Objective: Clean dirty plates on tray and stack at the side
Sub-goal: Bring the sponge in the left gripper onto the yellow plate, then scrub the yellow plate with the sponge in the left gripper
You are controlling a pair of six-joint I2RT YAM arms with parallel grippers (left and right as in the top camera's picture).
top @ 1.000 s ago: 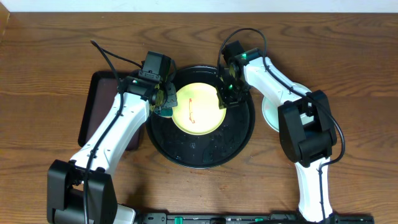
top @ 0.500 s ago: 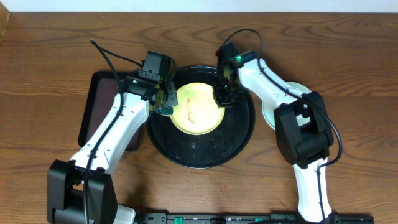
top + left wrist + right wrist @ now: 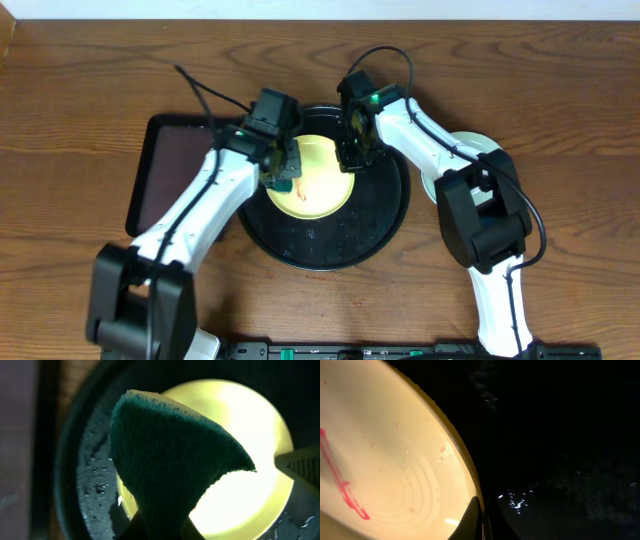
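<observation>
A pale yellow plate [image 3: 315,170] lies in the black tray [image 3: 375,215]. A red streak [image 3: 340,485] crosses the plate. My left gripper [image 3: 284,176] is shut on a dark green sponge [image 3: 170,460] with a yellow back, held over the plate's left part [image 3: 250,485]. My right gripper [image 3: 350,155] is shut on the yellow plate's far right rim [image 3: 465,467], one finger [image 3: 471,519] on the inside of the plate. A pale mint plate [image 3: 475,150] lies on the table right of the tray, partly hidden by the right arm.
A dark-brown rectangular tray [image 3: 165,180] lies left of the black tray, under the left arm. Water drops speckle the black tray's floor [image 3: 520,500]. Bare wooden table [image 3: 560,120] surrounds everything.
The left arm swung right, carrying the sponge from the tray's left edge onto the plate. The right gripper moved left and closed on the plate's rim.
</observation>
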